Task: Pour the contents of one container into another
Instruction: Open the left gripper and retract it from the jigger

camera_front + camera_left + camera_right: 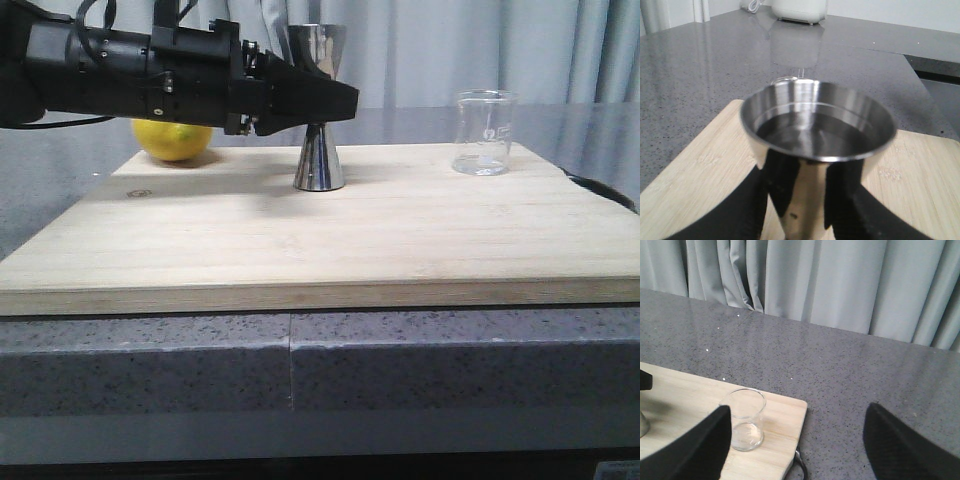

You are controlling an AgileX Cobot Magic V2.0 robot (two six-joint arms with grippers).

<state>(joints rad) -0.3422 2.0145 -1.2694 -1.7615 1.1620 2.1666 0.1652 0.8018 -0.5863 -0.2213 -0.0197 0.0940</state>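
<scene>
The left claw [335,100], black and reaching in level from the left side of the scene, is seen pinching the tall shiny steel hourglass-shaped jigger [319,110] at its narrow waist, one finger pressed on each side in the left wrist view. The jigger stands upright on its lower cone on the pale bamboo cutting board [330,240], near the middle of the board's far edge, its long axis vertical and its open upper cup [817,122] pointing straight up. Liquid appears to lie in that upper cup, though reflection in the steel cannot be ruled out.

The small clear glass beaker [485,132] is set upright near the board's far right corner, well apart from the jigger, mouth up; it looks empty or nearly so, with only a faint trace at its base. The right claw [795,440] hangs spread wide above the grey speckled stone bench [850,370], off the board's right edge, holding nothing, with the beaker [745,419] just beside one of its fingers.

A yellow lemon [172,139] rests at the board's far left corner, behind the left arm.

The pour is judged either complete or not yet begun; the pictures do not settle which. Neither vessel is tilted, and the beaker is ungrasped.
</scene>
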